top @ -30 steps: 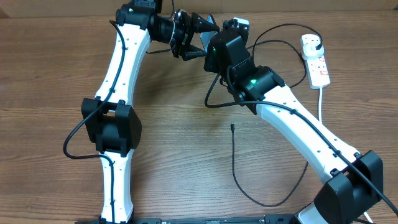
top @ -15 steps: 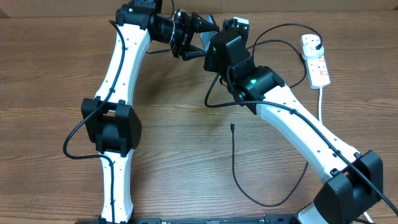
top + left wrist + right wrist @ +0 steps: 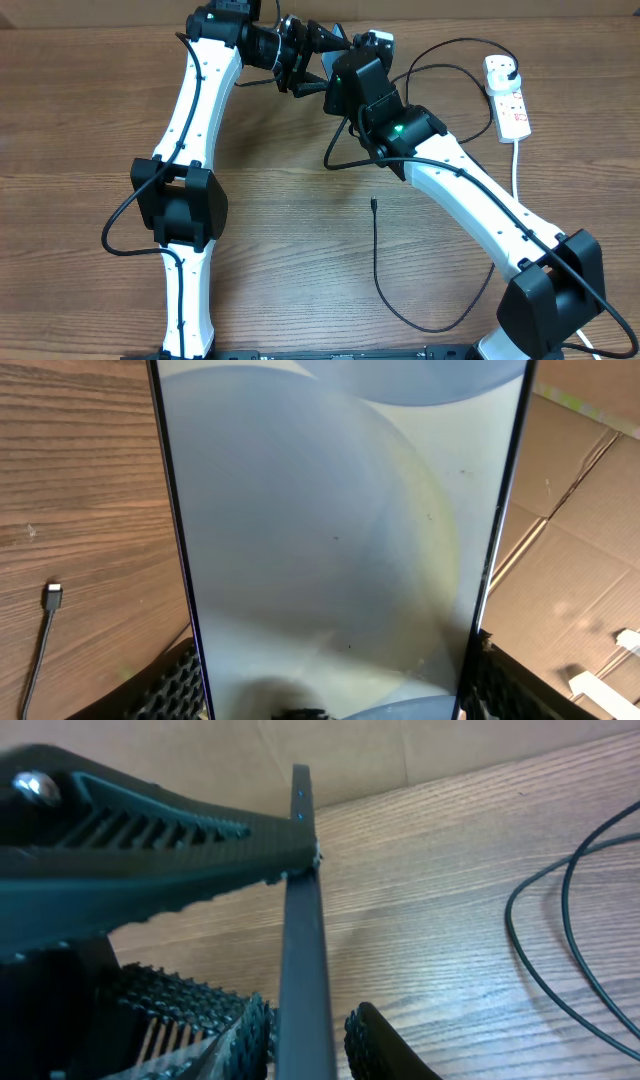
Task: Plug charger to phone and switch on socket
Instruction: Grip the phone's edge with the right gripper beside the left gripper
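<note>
Since the charger's connector has to go into a port on the phone point(image 3: 330, 540), my guess is that's why the phone is up in the air at the top middle of the overhead shot instead of lying flat on the bench point(image 3: 80, 120). The left gripper point(image 3: 308, 58) is clamped across the phone's width, with the screen filling its own camera, so that's the one carrying it. The right gripper point(image 3: 305, 1025) straddles the phone's thin edge, a pad very close on each side. Honestly can't tell if it's squeezing or just about to. Looks to me like a handover, so one arm can go for the cable.

The charger point(image 3: 378, 270) lies loose on the bench, its tip point(image 3: 372, 203) mid-frame in the overhead, well apart from the phone and with nothing touching it. The other end seems to run to the socket point(image 3: 510, 100) at upper right, where a white plug point(image 3: 509, 68) sits. Can't read the switch from here.

Count: two grippers, one phone, one charger, one socket, one thick white cord point(image 3: 516, 165).
</note>
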You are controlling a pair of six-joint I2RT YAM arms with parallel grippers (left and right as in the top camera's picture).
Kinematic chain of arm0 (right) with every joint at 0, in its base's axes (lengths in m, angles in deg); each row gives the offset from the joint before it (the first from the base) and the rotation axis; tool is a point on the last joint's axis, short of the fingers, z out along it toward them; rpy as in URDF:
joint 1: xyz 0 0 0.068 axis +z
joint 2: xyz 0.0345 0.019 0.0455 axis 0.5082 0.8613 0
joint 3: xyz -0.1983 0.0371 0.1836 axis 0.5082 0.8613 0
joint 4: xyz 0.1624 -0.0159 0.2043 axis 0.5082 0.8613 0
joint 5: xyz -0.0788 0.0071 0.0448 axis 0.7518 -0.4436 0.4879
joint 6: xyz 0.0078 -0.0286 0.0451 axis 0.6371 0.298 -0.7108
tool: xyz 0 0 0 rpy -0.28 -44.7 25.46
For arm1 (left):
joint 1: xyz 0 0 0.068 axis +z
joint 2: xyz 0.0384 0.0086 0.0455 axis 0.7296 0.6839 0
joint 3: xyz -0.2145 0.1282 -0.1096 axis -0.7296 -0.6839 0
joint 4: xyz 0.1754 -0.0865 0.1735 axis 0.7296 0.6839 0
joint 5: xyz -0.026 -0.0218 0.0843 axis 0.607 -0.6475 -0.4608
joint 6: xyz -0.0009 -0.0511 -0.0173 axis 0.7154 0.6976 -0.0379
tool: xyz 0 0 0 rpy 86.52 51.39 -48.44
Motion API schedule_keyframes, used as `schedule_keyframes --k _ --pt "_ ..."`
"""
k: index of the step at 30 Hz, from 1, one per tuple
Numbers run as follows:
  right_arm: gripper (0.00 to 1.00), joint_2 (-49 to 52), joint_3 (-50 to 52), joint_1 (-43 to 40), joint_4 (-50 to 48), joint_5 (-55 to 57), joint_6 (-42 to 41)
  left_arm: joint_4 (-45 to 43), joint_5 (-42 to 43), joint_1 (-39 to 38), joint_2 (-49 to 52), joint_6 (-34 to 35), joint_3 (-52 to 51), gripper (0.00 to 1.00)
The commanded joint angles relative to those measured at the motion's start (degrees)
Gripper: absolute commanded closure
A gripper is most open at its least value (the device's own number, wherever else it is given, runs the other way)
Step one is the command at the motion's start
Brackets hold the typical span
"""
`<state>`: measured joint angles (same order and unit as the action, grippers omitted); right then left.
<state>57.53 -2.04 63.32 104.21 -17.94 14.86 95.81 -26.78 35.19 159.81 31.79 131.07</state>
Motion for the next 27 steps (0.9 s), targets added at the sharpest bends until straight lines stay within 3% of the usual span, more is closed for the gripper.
schedule_keyframes --k 1,27 --pt "0.74 0.1 -0.2 0.0 -0.5 0.9 0.0 -0.2 1.7 -0.5 0.0 -0.6 1.5 0.39" --pt "0.75 0.1 -0.2 0.0 -0.4 0.8 0.4 -0.2 1.6 -0.5 0.0 -4.0 1.5 0.39"
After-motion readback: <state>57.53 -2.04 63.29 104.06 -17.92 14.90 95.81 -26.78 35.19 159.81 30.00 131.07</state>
